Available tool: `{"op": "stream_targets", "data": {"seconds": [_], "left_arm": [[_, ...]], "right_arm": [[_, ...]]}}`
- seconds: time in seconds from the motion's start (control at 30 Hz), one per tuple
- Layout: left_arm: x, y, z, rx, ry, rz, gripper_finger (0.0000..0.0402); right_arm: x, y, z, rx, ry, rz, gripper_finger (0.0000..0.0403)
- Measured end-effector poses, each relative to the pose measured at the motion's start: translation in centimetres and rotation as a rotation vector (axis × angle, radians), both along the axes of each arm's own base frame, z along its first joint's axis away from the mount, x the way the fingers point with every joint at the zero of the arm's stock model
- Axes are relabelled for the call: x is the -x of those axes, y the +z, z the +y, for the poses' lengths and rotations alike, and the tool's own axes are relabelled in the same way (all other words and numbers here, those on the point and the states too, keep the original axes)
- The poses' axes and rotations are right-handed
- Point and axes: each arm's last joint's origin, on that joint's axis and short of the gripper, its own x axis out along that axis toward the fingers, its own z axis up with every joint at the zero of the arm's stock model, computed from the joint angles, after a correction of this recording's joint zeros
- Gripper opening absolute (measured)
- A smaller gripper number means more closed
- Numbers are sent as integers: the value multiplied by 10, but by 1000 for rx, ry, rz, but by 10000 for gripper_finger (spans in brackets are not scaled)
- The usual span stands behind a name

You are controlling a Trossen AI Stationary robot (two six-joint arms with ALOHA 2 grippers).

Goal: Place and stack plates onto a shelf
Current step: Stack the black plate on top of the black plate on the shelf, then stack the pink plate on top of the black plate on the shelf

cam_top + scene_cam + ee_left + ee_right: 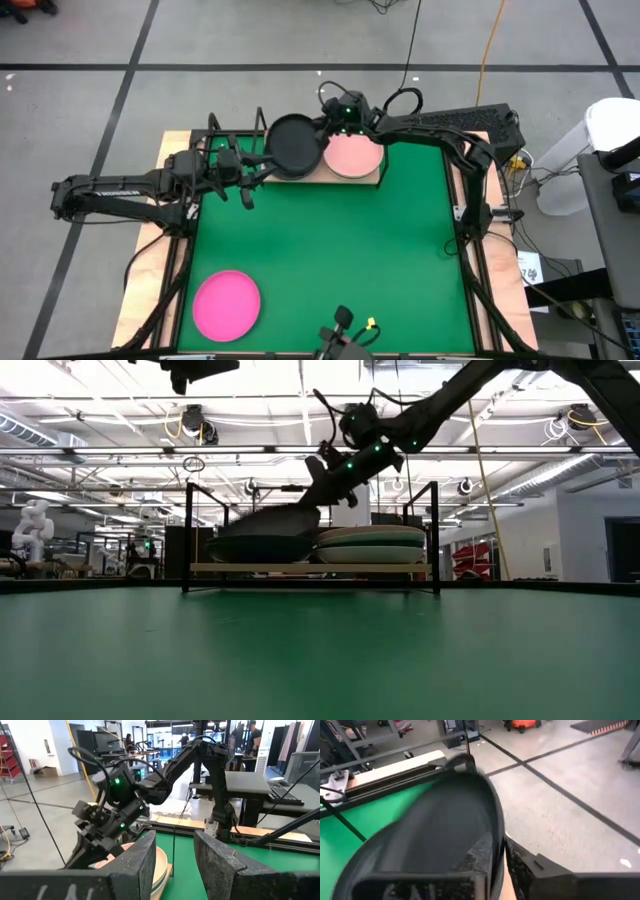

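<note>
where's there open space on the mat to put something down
The green mat is bare across its middle and right side, from the shelf forward. The hot pink plate fills the near left corner. It is crowded at the shelf, where the right gripper holds a dark plate; the left gripper waits alongside.

Shelf (340, 178) at the mat's (400, 250) far edge carries two plate stacks (370, 544) side by side; one lone plate (227, 304) lies on the mat's near-left corner.
</note>
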Motion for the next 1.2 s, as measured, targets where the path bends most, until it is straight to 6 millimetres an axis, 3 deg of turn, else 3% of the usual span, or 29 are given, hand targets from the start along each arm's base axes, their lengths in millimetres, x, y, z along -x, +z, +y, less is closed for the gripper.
{"op": "stream_targets", "data": {"seconds": [0.3,0.5,0.63,0.73,0.97,1.2], "left_arm": [[0,-1,0,34,0,0,138],[0,-12,-1,84,-1,100,138],[2,-24,-6,145,-13,215,138],[6,-36,-10,210,-16,327,138],[6,-75,-19,411,-9,681,138],[-5,-107,-34,640,-171,981,138]], "right_arm": [[3,13,6,28,31,0,129],[11,52,28,75,162,-59,160],[21,78,66,167,260,-49,158],[35,86,100,215,339,-57,153],[84,70,177,294,485,-162,151],[129,43,224,327,490,-262,151]]}}
